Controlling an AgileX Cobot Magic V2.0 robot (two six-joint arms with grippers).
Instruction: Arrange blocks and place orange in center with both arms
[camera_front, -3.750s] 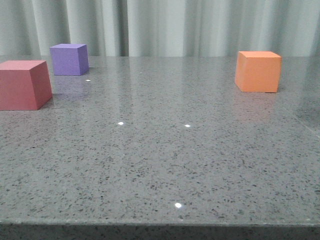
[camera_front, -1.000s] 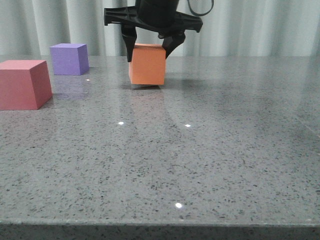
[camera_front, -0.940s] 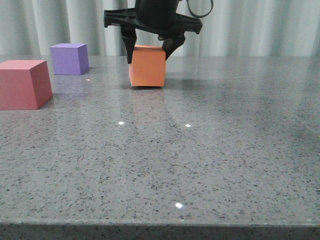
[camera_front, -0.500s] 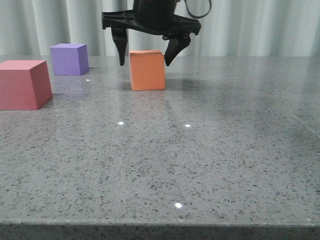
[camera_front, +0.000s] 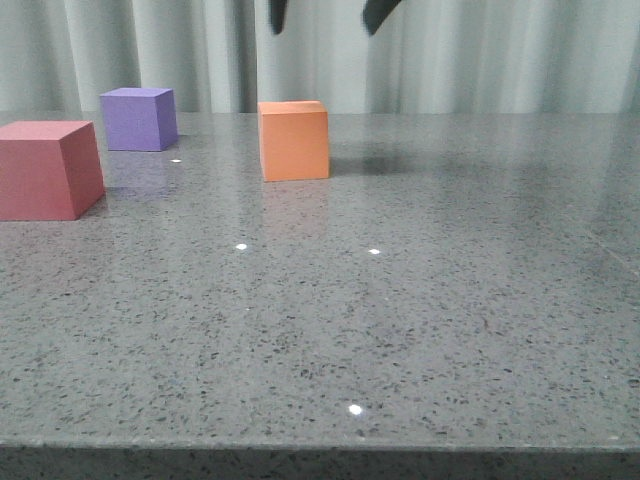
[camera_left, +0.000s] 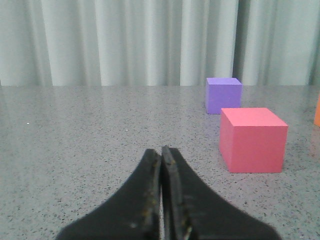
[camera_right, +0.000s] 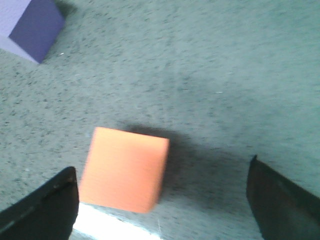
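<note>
The orange cube stands on the table between the purple cube and the bare right side, with the red cube at the near left. My right gripper hangs open high above the orange cube, only its fingertips showing. In the right wrist view the orange cube lies below the open right gripper, apart from both fingers, and the purple cube shows at a corner. My left gripper is shut on nothing, low over the table, near the red cube and purple cube.
The grey speckled table ends in a front edge close to the camera. A pale curtain hangs behind the table's far edge. The left gripper does not show in the front view.
My right gripper carried the orange cube from the right side to the middle, set it down, opened and rose almost out of the front view. The red and purple cubes stayed put.
</note>
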